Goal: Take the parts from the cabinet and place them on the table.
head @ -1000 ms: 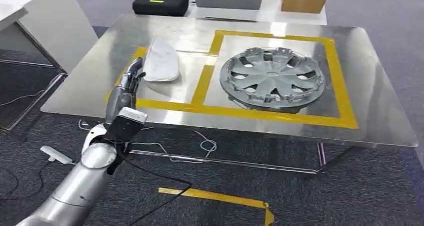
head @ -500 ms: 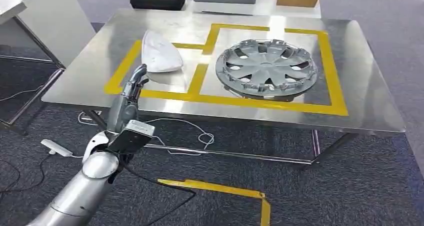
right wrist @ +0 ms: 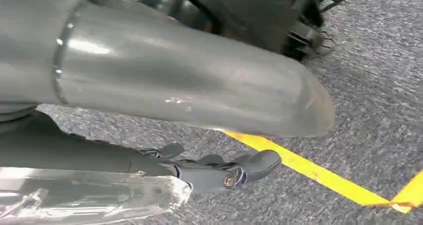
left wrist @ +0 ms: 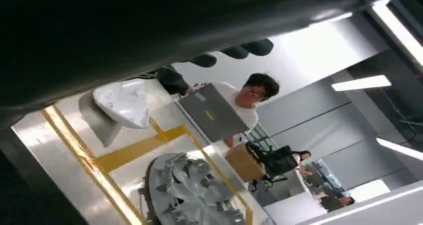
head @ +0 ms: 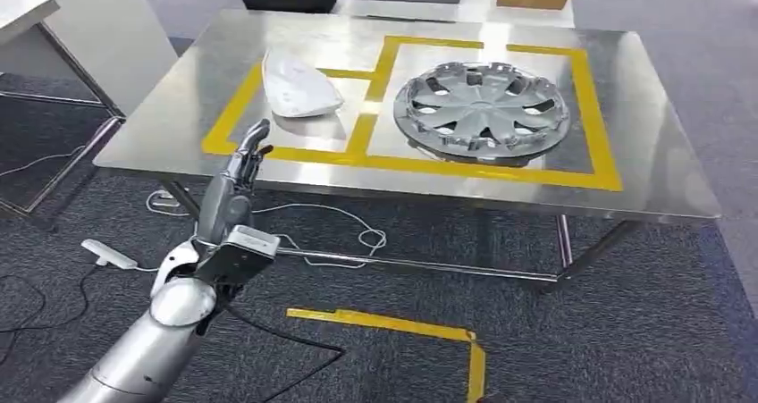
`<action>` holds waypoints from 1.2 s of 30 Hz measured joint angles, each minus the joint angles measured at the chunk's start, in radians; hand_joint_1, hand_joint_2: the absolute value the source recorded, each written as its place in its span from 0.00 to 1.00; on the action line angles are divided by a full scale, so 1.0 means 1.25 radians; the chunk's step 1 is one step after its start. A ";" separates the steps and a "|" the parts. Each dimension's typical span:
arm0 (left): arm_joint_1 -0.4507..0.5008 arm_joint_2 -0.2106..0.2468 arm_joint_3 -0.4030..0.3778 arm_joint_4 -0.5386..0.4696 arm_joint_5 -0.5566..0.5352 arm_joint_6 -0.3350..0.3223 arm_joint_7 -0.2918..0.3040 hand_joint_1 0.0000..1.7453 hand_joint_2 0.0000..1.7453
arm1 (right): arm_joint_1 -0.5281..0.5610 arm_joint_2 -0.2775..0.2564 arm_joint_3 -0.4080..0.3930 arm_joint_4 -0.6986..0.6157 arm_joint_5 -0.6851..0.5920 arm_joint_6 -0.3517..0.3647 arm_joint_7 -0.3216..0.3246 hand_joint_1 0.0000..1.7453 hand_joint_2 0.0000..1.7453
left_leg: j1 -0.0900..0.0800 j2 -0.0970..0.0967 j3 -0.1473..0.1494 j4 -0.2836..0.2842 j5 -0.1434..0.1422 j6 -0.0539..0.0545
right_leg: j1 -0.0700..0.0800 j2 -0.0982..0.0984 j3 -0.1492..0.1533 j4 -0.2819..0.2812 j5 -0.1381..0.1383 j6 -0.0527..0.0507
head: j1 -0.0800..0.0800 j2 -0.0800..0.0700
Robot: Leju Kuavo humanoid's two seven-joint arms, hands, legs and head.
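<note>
A steel table [head: 161,117] marked with yellow tape [head: 447,166] carries two parts: a white moulded cover [head: 299,86] in the left taped square and a silver wheel hubcap [head: 483,110] in the right one. The robot's left hand [head: 240,171] hovers at the table's near edge, fingers extended and holding nothing. The right hand [right wrist: 219,172] hangs over grey carpet [right wrist: 369,95], fingers loosely straight, empty.

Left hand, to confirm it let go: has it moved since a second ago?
Yes. The left hand has drawn back from the white part toward the table's near edge.
</note>
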 joint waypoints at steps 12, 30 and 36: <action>0.019 0.007 -0.014 -0.008 -0.002 -0.001 -0.010 0.00 0.00 | 0.001 0.001 0.000 0.000 -0.006 0.000 -0.001 0.00 0.00 | 0.007 -0.003 0.020 0.137 -0.076 -0.020 | -0.001 -0.005 -0.100 0.022 0.066 -0.023 | -0.003 0.000; 0.033 0.006 -0.032 -0.029 -0.009 -0.004 -0.012 0.00 0.00 | 0.000 0.003 0.001 0.002 -0.010 -0.001 -0.004 0.00 0.00 | -0.013 -0.002 -0.032 0.005 0.020 0.024 | 0.010 -0.001 -0.008 0.082 -0.001 -0.024 | 0.001 0.000; 0.039 0.009 -0.035 -0.036 -0.009 -0.004 -0.014 0.00 0.00 | 0.000 0.006 0.002 0.002 -0.011 -0.003 -0.004 0.00 0.00 | -0.008 -0.004 -0.059 0.011 0.021 -0.002 | 0.012 -0.006 0.022 -0.022 0.008 -0.032 | 0.001 0.000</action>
